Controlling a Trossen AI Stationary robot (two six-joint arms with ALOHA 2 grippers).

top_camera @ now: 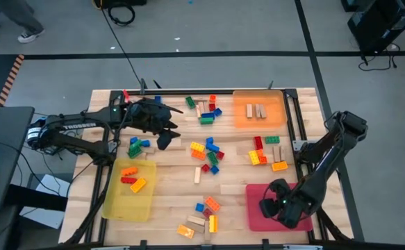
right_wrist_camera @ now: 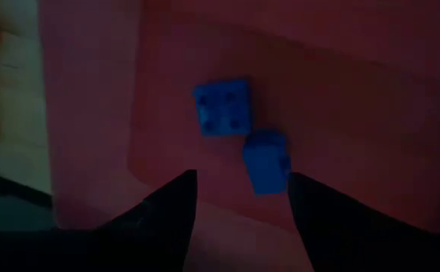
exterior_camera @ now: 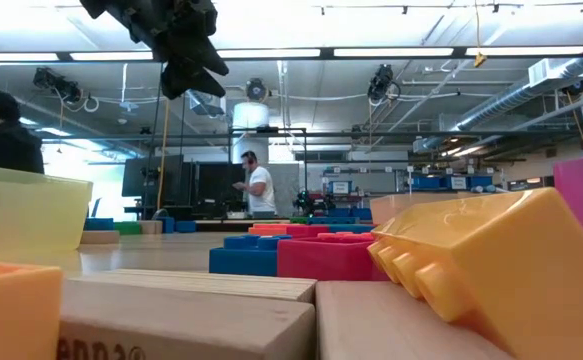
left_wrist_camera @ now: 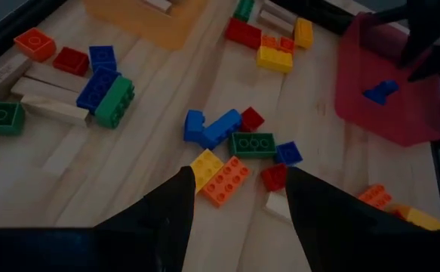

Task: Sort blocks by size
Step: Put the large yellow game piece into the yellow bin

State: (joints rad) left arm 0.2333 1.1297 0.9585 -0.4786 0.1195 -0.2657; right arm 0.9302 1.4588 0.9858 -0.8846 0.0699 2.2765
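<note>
Two small blue blocks (right_wrist_camera: 238,136) lie in my red tray (top_camera: 258,212) under the spread-fingered right gripper (right_wrist_camera: 242,219), left gripper (left_wrist_camera: 238,211) spread too, most blocks still unsorted.

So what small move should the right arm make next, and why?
Probably lift straight up from the red tray. The right gripper is open above it, and two small blue bricks already lie loose in the tray, so the drop looks finished.
</note>
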